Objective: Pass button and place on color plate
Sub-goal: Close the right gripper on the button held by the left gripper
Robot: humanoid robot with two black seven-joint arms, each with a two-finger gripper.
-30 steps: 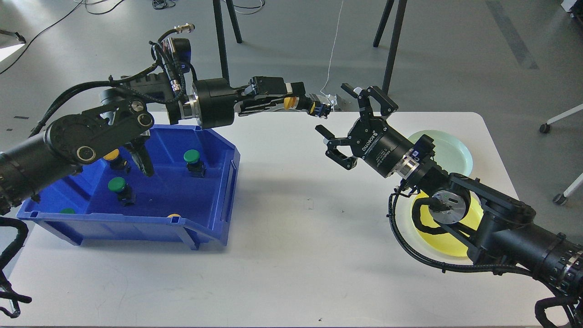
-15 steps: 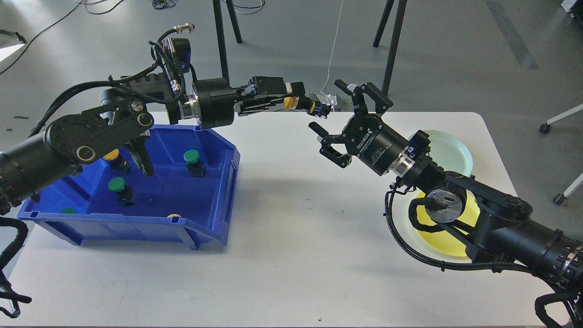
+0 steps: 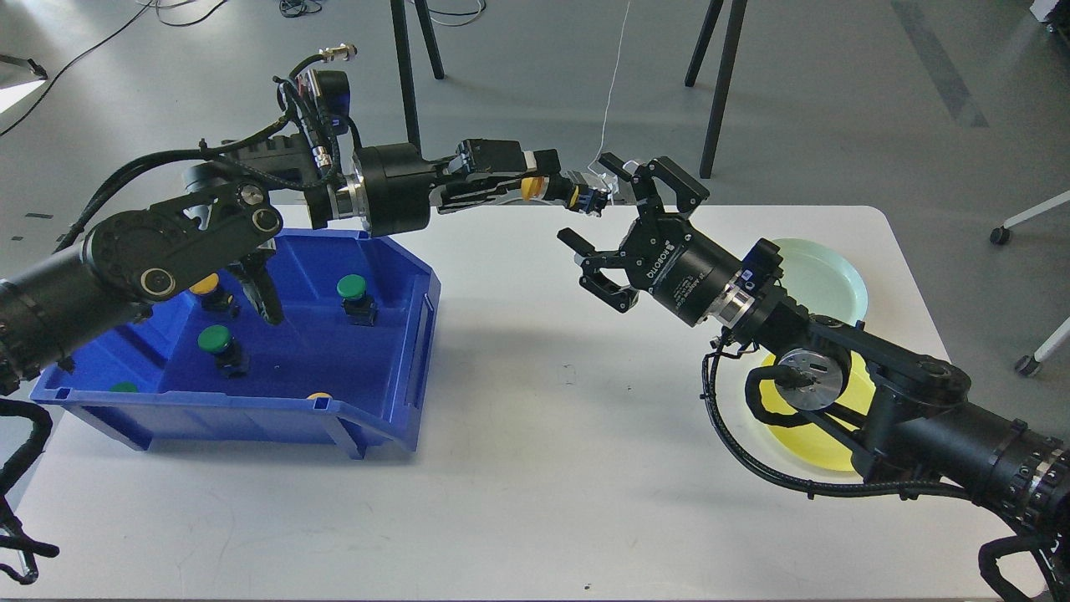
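My left gripper (image 3: pixel 539 186) is shut on a yellow button (image 3: pixel 558 191), held sideways high above the table's far edge, its black body pointing right. My right gripper (image 3: pixel 595 203) is open, its fingers spread wide just right of the button's black end, one finger above and one below it, not touching it. A yellow plate (image 3: pixel 823 439) lies at the right, partly hidden under my right arm. A pale green plate (image 3: pixel 823 280) lies behind it.
A blue bin (image 3: pixel 251 351) stands at the left on the white table (image 3: pixel 543 468). It holds green buttons (image 3: pixel 353 288) and yellow ones (image 3: pixel 205 286). Stand legs (image 3: pixel 719 84) rise beyond the table's far edge.
My right gripper has moved left and a little up toward the held button, staying open. My left arm and the button have not moved.
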